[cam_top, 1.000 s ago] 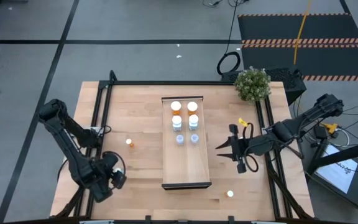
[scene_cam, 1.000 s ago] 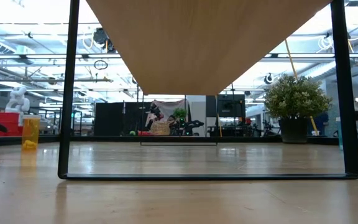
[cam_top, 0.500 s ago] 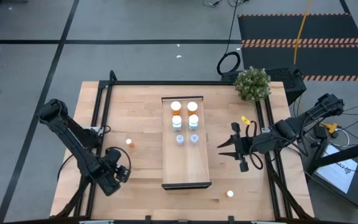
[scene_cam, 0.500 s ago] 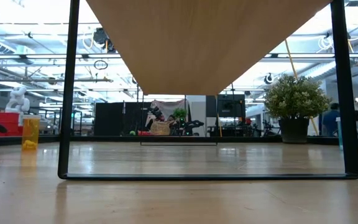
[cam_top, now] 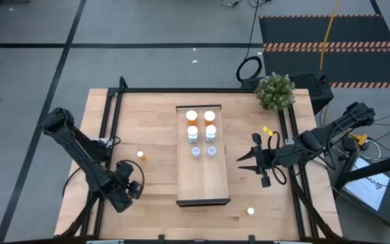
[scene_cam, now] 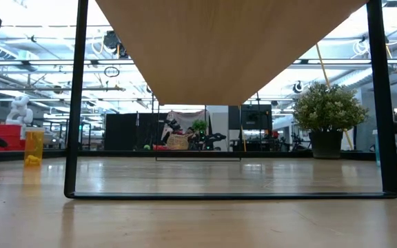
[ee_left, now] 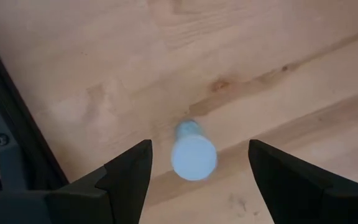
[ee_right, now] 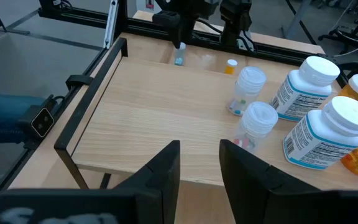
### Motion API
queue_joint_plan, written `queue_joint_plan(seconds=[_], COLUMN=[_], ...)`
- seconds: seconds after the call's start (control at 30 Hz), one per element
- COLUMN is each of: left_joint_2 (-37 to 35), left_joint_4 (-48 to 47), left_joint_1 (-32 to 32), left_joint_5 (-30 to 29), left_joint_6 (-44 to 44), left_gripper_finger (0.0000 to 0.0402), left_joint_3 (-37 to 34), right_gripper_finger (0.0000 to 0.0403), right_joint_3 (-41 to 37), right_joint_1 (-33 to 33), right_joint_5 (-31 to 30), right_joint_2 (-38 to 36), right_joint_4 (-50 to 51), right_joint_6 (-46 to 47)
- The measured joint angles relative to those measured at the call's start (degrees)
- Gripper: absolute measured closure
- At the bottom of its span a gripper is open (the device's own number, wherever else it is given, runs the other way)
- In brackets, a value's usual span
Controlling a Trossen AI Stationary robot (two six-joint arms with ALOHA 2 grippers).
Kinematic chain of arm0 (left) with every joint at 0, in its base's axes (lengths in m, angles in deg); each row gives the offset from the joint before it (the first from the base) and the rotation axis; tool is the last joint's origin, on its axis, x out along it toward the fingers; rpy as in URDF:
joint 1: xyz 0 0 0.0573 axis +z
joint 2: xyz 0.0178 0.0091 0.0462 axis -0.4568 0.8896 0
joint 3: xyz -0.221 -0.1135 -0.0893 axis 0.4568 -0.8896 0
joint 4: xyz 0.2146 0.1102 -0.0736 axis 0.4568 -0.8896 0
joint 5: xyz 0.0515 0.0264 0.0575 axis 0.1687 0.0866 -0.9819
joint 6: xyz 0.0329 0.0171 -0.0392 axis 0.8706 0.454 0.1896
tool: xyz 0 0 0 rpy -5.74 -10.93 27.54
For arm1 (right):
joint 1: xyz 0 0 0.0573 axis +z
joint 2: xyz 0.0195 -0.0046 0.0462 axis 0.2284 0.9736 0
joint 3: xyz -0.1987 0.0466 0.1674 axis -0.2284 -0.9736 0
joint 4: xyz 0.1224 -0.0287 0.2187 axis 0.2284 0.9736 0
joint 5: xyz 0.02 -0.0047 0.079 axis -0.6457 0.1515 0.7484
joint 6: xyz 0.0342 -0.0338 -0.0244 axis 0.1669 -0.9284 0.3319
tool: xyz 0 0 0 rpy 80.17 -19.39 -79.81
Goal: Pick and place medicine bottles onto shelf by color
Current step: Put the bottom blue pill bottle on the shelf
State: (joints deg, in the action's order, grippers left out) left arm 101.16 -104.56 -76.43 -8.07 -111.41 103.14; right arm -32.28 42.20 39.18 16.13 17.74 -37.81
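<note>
My left gripper is open and points down near the table's near-left corner. A small bluish bottle with a pale cap stands upright on the table between its fingers, untouched; the right wrist view shows that bottle far off. The shelf holds two orange bottles, two white ones and two small clear ones. One orange bottle stands left of the shelf, and a white-capped one stands near the table's near edge. My right gripper waits open to the right of the shelf.
A potted plant stands at the far-right corner. A black frame rail runs along the table's left side, close to my left arm. Bare wood lies between the loose orange bottle and the shelf. The shelf's near half holds nothing.
My left gripper has moved a short way toward the table's right and far side, over the bluish bottle, then slowed. Its arm has come into the low view's upper left corner. The bottles have stayed where they were.
</note>
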Motion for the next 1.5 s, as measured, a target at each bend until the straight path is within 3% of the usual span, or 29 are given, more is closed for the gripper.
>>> queue_joint_plan(seconds=[0.37,1.0,1.5], left_joint_2=[0.0,0.0,0.0], left_joint_4=[4.9,4.9,7.2], left_joint_1=[0.0,-1.3,-1.3], left_joint_5=[0.2,2.0,1.9], left_joint_6=[-0.4,-0.4,1.2], left_gripper_finger=[0.0133,0.0134,0.0237], left_joint_3=[-3.1,-3.1,-3.1], right_gripper_finger=[0.0298,0.0298,0.0298], right_joint_3=[0.0,0.0,0.0], right_joint_1=[0.0,0.0,0.0], right_joint_5=[0.0,-0.1,-0.1], right_joint_2=[0.0,0.0,0.0], right_joint_4=[0.0,0.0,0.0], right_joint_6=[0.0,0.4,0.4])
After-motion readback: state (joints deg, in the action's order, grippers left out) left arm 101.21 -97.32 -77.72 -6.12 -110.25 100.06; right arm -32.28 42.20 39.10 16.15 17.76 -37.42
